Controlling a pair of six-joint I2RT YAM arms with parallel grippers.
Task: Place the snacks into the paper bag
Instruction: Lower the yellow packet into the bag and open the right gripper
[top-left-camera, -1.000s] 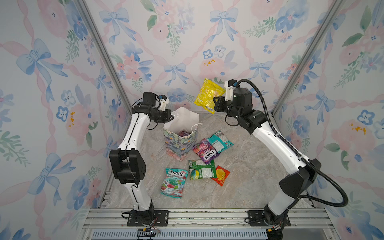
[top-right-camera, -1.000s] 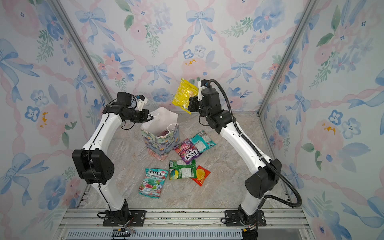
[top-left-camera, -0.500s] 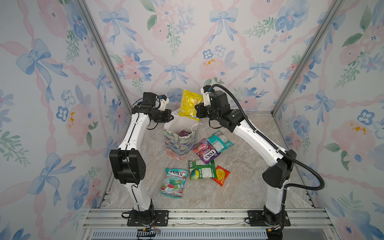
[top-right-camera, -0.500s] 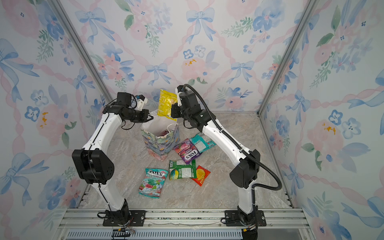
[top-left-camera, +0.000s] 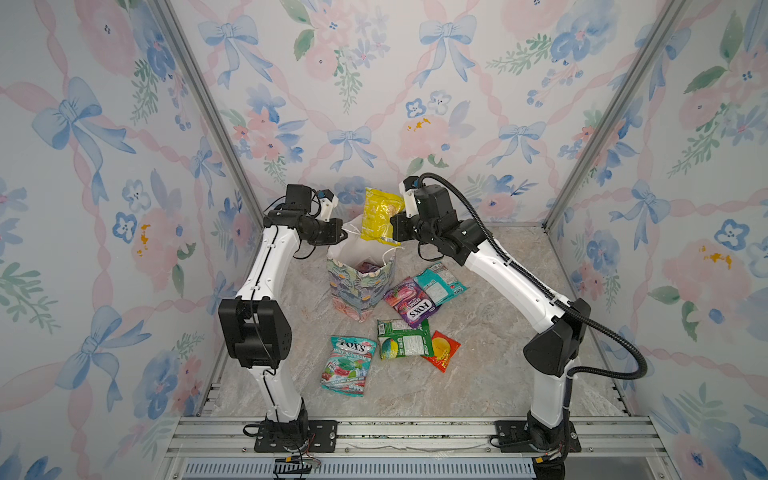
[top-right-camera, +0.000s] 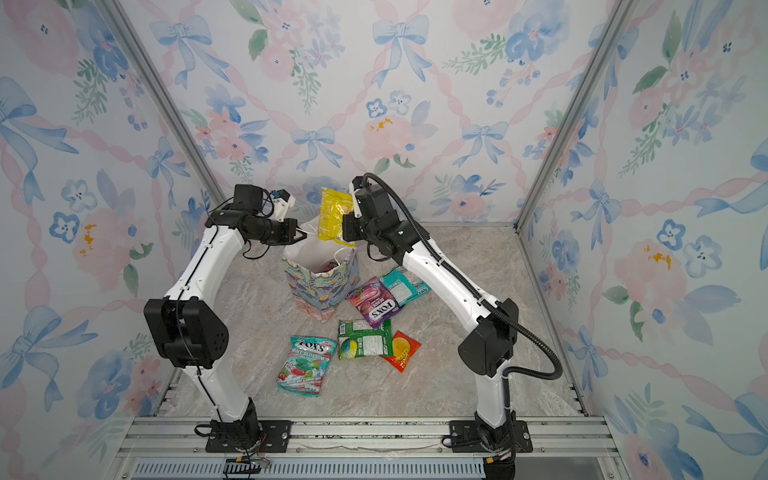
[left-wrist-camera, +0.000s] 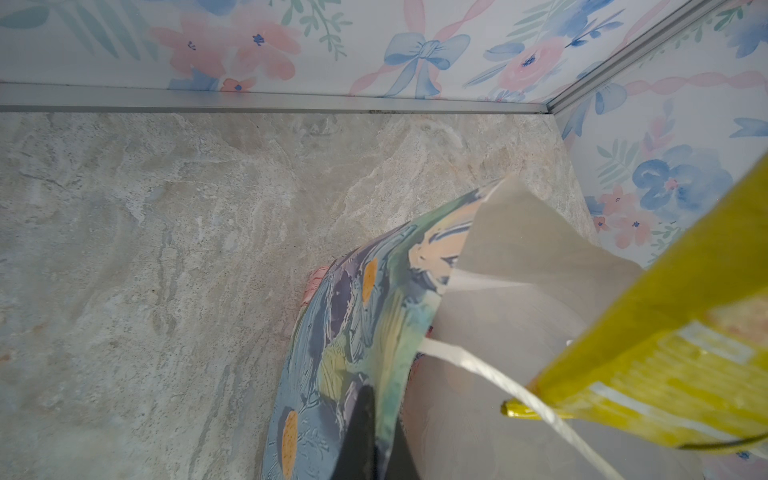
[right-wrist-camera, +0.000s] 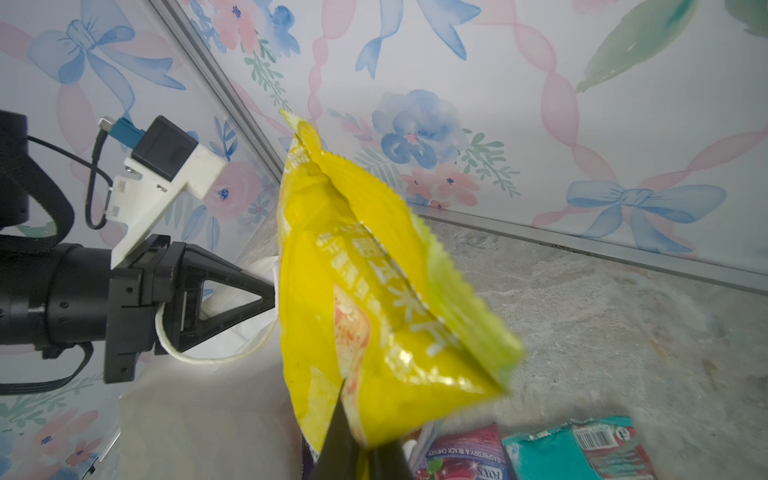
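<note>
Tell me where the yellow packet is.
In both top views the yellow packet hangs mid-scene near the back wall, held in the jaws of the right gripper above the open paper bag.

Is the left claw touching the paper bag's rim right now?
Touching. In the left wrist view the left claw is shut on the paper bag, one dark finger outside its floral wall, one inside.

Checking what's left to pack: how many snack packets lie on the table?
5: mint-blossom packet nearest the front, green packet overlapping the orange packet, purple packet and teal packet together beside the paper bag. Others may hide underneath.
</note>
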